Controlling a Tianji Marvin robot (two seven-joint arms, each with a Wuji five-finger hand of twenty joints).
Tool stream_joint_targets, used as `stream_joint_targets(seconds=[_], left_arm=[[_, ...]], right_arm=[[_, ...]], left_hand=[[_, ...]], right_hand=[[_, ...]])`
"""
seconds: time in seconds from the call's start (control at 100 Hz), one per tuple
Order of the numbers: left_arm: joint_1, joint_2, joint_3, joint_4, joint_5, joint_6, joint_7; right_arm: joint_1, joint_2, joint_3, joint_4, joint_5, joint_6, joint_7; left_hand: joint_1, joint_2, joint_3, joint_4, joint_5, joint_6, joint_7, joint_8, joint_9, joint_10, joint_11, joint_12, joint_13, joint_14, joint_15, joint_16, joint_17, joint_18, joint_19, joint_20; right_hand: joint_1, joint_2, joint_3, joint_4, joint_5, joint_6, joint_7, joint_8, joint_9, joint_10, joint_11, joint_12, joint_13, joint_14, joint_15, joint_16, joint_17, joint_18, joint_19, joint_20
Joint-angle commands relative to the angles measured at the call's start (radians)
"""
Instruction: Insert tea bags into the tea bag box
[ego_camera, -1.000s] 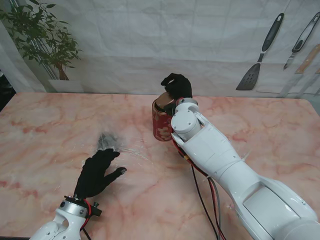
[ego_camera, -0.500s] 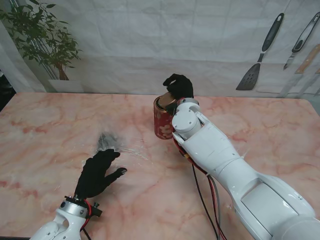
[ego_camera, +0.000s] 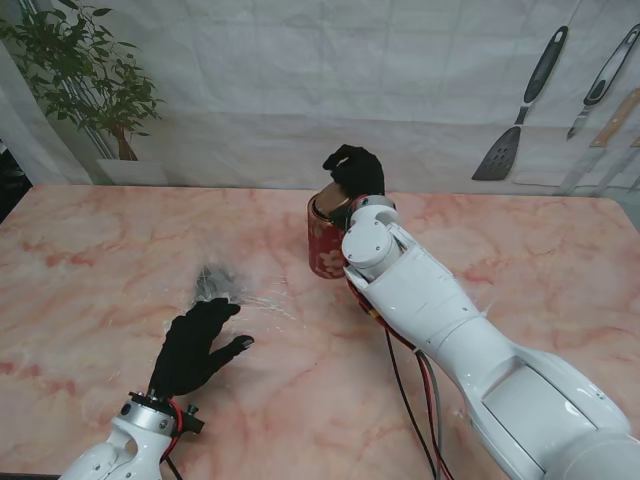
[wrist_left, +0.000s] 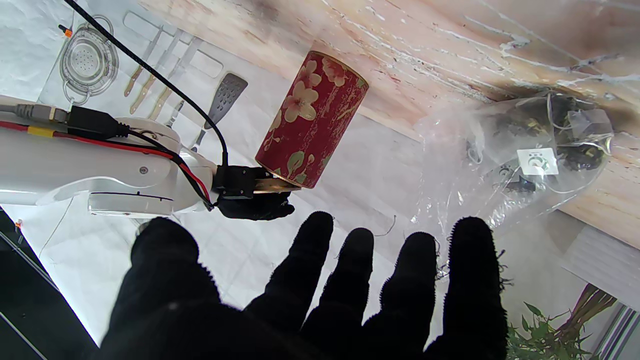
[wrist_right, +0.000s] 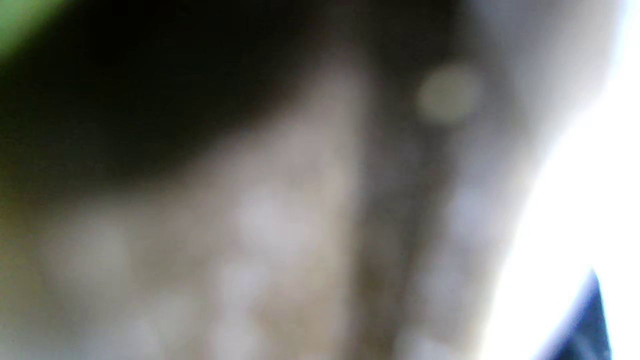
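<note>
The tea bag box is a red tin with a flower pattern. It stands on the marble table with its top open. My right hand sits over the rim at the far side, fingers curled on it. A clear plastic bag of tea bags lies to the left of the tin, nearer to me. My left hand is open with its fingers spread, just short of the bag and holding nothing. The right wrist view is only blur.
A potted plant is printed on the backdrop at the far left. A printed backdrop with kitchen utensils hangs behind the table. Cables trail along my right arm, which reaches across the middle of the table.
The tin and my right hand have shifted a few pixels to the right since a second ago. My left hand and the bag have not moved.
</note>
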Motion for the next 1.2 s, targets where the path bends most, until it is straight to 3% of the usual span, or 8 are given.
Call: stream_joint_targets(seconds=[0.0,0.22,0.29,0.38,0.41,0.45,0.82,1.19], left_arm=[[0.001,0.000,0.001,-0.003,0.000,-0.005,-0.012],[0.000,0.000,0.001,-0.002,-0.003,-0.009,-0.015],[0.000,0.000,0.002,-0.001,-0.003,-0.010,-0.014],[-0.001,0.000,0.002,0.000,-0.005,-0.012,-0.015],[-0.001,0.000,0.002,0.001,-0.004,-0.012,-0.014],[-0.001,0.000,0.002,0.001,-0.004,-0.012,-0.014],[-0.002,-0.001,0.004,0.003,-0.003,-0.010,-0.009],[-0.005,-0.001,0.006,0.005,-0.002,-0.012,-0.004]], right_arm=[[0.009,0.003,-0.005,0.007,-0.023,-0.001,0.000],[0.021,0.011,-0.021,0.034,-0.085,0.009,-0.005],[0.023,0.016,-0.028,0.039,-0.107,0.014,-0.002],[0.023,0.024,-0.034,0.037,-0.124,0.019,0.007],[0.020,0.030,-0.034,0.028,-0.128,0.026,0.019],[0.019,0.035,-0.036,0.025,-0.136,0.029,0.024],[-0.009,0.075,-0.020,-0.049,-0.126,0.036,0.110],[-0.019,0.081,-0.007,-0.060,-0.106,0.041,0.130]], left_hand=[[0.019,-0.005,0.010,0.012,0.027,-0.001,0.006,0.009,0.010,-0.028,0.011,0.016,0.005,-0.028,0.003,0.011,-0.012,-0.025,0.012,0.000],[0.018,-0.004,0.009,0.012,0.028,-0.003,0.008,0.013,0.011,-0.029,0.012,0.018,0.004,-0.029,0.002,0.010,-0.012,-0.025,0.012,0.000],[0.019,-0.004,0.010,0.012,0.026,-0.001,0.008,0.013,0.011,-0.030,0.013,0.018,0.005,-0.029,0.002,0.010,-0.012,-0.025,0.011,0.000],[0.023,0.000,0.012,0.013,0.026,-0.006,0.008,0.015,0.011,-0.030,0.013,0.019,0.005,-0.030,0.002,0.010,-0.014,-0.025,0.009,-0.001],[0.025,0.000,0.012,0.012,0.026,-0.007,0.008,0.015,0.011,-0.031,0.013,0.019,0.005,-0.030,0.002,0.010,-0.014,-0.025,0.009,-0.001],[0.026,0.001,0.011,0.012,0.025,-0.005,0.008,0.015,0.010,-0.032,0.013,0.019,0.006,-0.031,0.002,0.010,-0.014,-0.025,0.009,-0.001],[0.028,0.001,0.009,0.011,0.024,-0.004,0.007,0.018,0.009,-0.031,0.013,0.020,0.006,-0.031,0.001,0.010,-0.013,-0.025,0.008,-0.001],[0.028,0.000,0.009,0.012,0.026,-0.005,0.007,0.019,0.010,-0.031,0.013,0.020,0.006,-0.031,0.001,0.010,-0.013,-0.025,0.007,0.000]], right_hand=[[-0.059,-0.010,-0.057,-0.062,-0.037,0.056,0.014,0.003,-0.034,0.003,0.015,0.019,0.054,-0.013,0.324,0.101,-0.019,-0.093,0.056,0.019],[-0.118,-0.060,-0.039,-0.079,-0.122,0.060,-0.034,0.004,-0.153,-0.018,0.023,0.022,-0.068,-0.018,0.281,0.120,-0.139,-0.107,-0.009,0.042],[-0.162,-0.073,-0.010,-0.081,-0.134,0.065,-0.103,0.037,-0.206,-0.026,0.040,0.011,-0.111,-0.020,0.262,0.139,-0.175,-0.113,-0.039,0.071],[-0.226,-0.074,0.022,-0.041,-0.148,0.071,-0.224,0.110,-0.282,-0.036,0.051,0.002,-0.191,-0.020,0.233,0.149,-0.255,-0.111,-0.090,0.099],[-0.264,-0.060,0.034,0.035,-0.164,0.075,-0.298,0.194,-0.329,-0.045,0.053,0.008,-0.237,-0.026,0.220,0.155,-0.300,-0.119,-0.119,0.117],[-0.278,-0.066,0.035,0.047,-0.173,0.077,-0.309,0.211,-0.342,-0.048,0.056,0.011,-0.251,-0.031,0.217,0.156,-0.316,-0.123,-0.127,0.119],[-0.338,-0.056,0.006,0.052,-0.273,0.076,-0.365,0.230,-0.453,-0.071,0.036,0.013,-0.347,-0.046,0.177,0.152,-0.420,-0.133,-0.195,0.128],[-0.314,-0.045,0.000,0.055,-0.262,0.083,-0.372,0.244,-0.445,-0.072,0.039,0.014,-0.328,-0.051,0.182,0.157,-0.405,-0.134,-0.196,0.145]])
